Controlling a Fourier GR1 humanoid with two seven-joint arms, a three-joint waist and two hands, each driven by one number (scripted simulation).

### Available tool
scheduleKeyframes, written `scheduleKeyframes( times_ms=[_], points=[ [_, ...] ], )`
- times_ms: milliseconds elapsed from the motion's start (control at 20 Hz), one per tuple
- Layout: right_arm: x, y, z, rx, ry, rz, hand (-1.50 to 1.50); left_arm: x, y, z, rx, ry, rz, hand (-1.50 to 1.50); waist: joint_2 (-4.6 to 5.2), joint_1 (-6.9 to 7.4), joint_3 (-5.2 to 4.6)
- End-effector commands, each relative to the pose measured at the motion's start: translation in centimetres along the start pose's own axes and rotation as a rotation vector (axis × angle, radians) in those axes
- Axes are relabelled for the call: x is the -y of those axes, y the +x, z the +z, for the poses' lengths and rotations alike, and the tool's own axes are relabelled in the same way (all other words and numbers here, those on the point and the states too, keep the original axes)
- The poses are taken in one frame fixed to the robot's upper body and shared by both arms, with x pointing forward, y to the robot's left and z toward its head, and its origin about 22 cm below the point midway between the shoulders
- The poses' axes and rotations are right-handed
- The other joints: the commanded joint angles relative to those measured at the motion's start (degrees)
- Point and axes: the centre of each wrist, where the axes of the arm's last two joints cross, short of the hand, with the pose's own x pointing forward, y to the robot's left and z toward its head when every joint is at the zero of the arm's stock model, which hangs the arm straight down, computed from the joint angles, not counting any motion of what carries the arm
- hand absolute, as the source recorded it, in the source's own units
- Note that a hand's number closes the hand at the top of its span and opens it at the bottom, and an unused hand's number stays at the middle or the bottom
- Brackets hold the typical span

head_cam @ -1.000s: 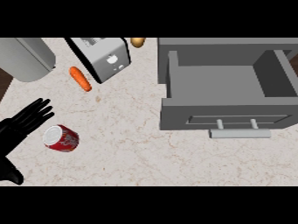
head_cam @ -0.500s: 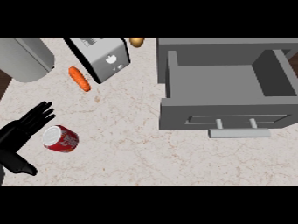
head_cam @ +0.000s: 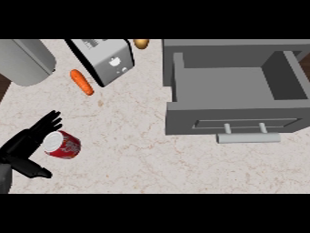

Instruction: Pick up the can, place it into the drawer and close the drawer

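Observation:
A red can (head_cam: 64, 144) with a white top lies on the speckled counter at the lower left. My left hand (head_cam: 25, 145) is right beside it on its left, fingers straight and spread, thumb (head_cam: 35, 171) pointing right below the can; the fingers reach past the can's top edge. The grey drawer (head_cam: 237, 86) stands pulled open at the right, its inside bare, with a bar handle (head_cam: 249, 137) on its front. My right hand is not in view.
A toaster (head_cam: 103, 59) stands at the back, a carrot (head_cam: 82, 82) lies left of it, and a small brown item (head_cam: 141, 43) sits behind. A large grey cylinder (head_cam: 16, 61) fills the far left corner. The counter's left edge runs close to my hand.
My left hand has slid to the right and a little down, closing on the can's left side. The can and drawer have not moved.

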Motion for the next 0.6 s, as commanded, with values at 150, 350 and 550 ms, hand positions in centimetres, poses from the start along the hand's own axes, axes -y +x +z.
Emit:
scheduleKeyframes(
  times_ms=[150,350,550],
  points=[
    [0.5,0.8,-1.2,0.012,0.009,0.0,-1.5,1.0,-2.0,-0.5,0.044,-0.099,0.081,-1.5,0.04,0.21,0.0],
    [-0.8,1.1,-0.4,-0.011,0.004,0.004,-1.5,1.4,-1.5,-2.2,0.037,-0.105,0.1,-1.5,0.22,-0.21,-0.06],
    [-1.2,2.2,1.0,0.001,0.009,0.008,-1.5,1.3,-1.8,-2.0,0.041,-0.099,0.157,-1.5,0.11,-0.58,-0.07]
  ],
)
